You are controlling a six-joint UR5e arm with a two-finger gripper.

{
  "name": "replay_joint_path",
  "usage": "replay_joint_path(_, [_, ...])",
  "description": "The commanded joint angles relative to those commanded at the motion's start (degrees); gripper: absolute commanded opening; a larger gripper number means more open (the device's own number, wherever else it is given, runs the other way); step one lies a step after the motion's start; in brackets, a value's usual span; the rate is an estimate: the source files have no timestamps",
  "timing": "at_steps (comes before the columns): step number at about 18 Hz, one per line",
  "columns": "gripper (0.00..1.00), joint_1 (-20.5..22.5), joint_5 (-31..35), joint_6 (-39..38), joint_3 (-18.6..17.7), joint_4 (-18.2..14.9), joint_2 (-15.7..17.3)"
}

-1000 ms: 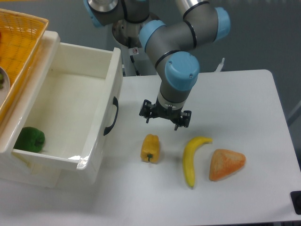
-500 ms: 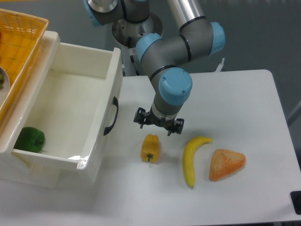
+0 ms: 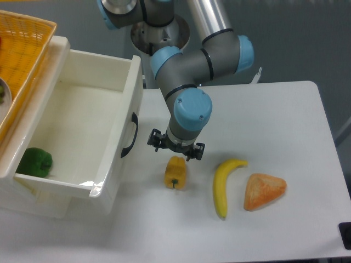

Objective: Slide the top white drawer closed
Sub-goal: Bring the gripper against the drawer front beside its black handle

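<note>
Jaws (image 3: 175,147) shifted left, nearer top white drawer (image 3: 88,131) handle

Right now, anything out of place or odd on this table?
Nothing is spilled or damaged. The top white drawer stands pulled far out, with a green pepper in its near left corner. A yellow pepper, a banana and an orange wedge-shaped item lie loose on the table, all intact. The gripper hovers above the yellow pepper.

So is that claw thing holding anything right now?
Gripper: holding nothing; it hangs above the table near the yellow pepper. It is open.
</note>
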Motion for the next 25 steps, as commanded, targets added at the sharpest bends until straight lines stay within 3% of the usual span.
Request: replay_joint_path(25, [1.00,-2.37,-1.76,-1.58,0.35,-0.09,0.35])
